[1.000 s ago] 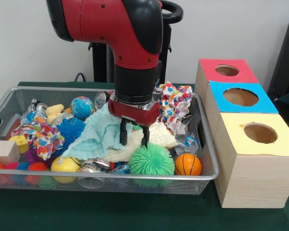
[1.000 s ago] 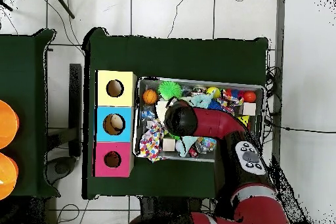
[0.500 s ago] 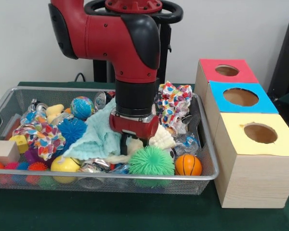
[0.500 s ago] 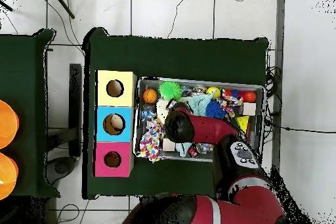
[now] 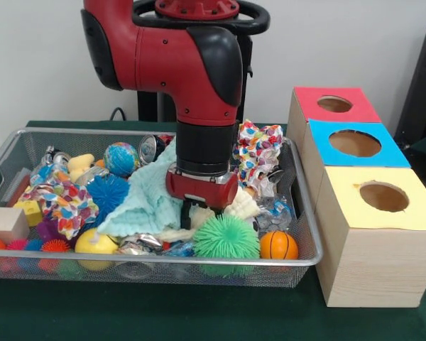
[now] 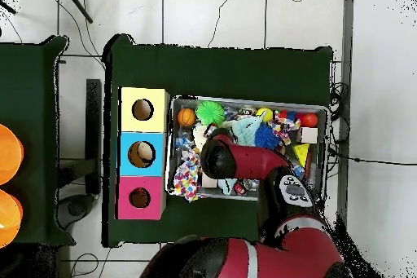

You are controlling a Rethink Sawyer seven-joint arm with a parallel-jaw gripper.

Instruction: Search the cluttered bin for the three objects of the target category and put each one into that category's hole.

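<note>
Down into the clutter goes the arm: 1 second ago the jaws hung clear above the cream cloth with both fingers plainly showing, and now the gripper (image 5: 196,211) is buried between the mint-green cloth (image 5: 150,199) and the cream cloth (image 5: 236,204), with only a short dark stub visible under its red collar. Whether the jaws are open, closed, or gripping fabric I cannot tell; the cloths and the green spiky ball (image 5: 226,238) hide the tips.

Nothing else in the wire bin (image 5: 298,206) seems disturbed apart from the orange basketball (image 5: 278,245), which sits a touch further right than before. Judging by where the gripper has sunk, the target looks like 1 of the cloths, probably the cream one, which lies near the middle of the bin just behind the green spiky ball.

Beside the bin on the table stand the 3 boxes, yellow (image 5: 383,196), blue (image 5: 355,143) and red (image 5: 334,104); the overhead view shows something pale already inside the blue hole (image 6: 142,154). So this is likely the grasp stage, with the lift and carry yet to come.
</note>
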